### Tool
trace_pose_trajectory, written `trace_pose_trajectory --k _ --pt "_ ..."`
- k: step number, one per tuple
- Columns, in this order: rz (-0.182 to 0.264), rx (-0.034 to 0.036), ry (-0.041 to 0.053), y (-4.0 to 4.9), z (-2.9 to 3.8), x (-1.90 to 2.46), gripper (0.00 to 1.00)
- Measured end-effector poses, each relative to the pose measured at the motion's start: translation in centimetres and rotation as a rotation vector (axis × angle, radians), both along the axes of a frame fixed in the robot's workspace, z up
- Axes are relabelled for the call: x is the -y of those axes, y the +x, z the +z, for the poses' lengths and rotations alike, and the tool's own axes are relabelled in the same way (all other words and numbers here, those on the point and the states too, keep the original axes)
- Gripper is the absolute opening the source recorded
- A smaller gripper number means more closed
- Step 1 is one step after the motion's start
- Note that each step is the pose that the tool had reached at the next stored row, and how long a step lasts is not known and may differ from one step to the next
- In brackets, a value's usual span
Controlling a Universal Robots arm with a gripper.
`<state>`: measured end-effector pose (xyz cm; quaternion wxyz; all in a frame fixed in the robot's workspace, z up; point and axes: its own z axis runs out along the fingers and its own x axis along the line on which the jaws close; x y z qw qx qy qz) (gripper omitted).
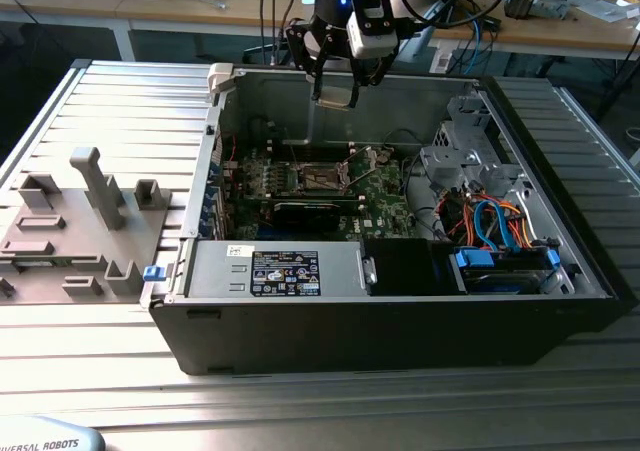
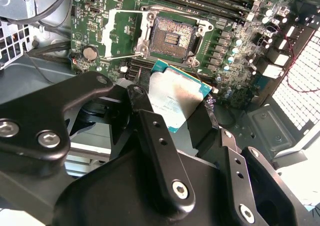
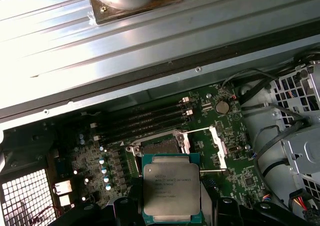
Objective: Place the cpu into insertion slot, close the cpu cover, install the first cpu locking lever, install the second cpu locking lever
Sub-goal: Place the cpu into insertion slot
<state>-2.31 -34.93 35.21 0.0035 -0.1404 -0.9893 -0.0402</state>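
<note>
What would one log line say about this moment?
gripper jaws: shut on cpu | cpu: in the air, not seated | socket: empty | cpu cover: open

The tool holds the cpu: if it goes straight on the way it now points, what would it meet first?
Probably the open insertion slot on the green board, with the cpu touching before the tool itself. The way down looks free; depth is unclear.

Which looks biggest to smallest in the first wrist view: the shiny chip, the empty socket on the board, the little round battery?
1. The cpu, nearest the camera, so it may look oversized.
2. The socket, partly hidden by the cpu.
3. The round battery, clearly smallest.
</note>
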Motion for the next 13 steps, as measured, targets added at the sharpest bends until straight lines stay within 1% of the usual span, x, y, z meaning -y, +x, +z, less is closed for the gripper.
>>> trace_pose_trajectory --k 13 --pt "-0.009 0.0 0.0 0.0 0.0 0.0 0.54"
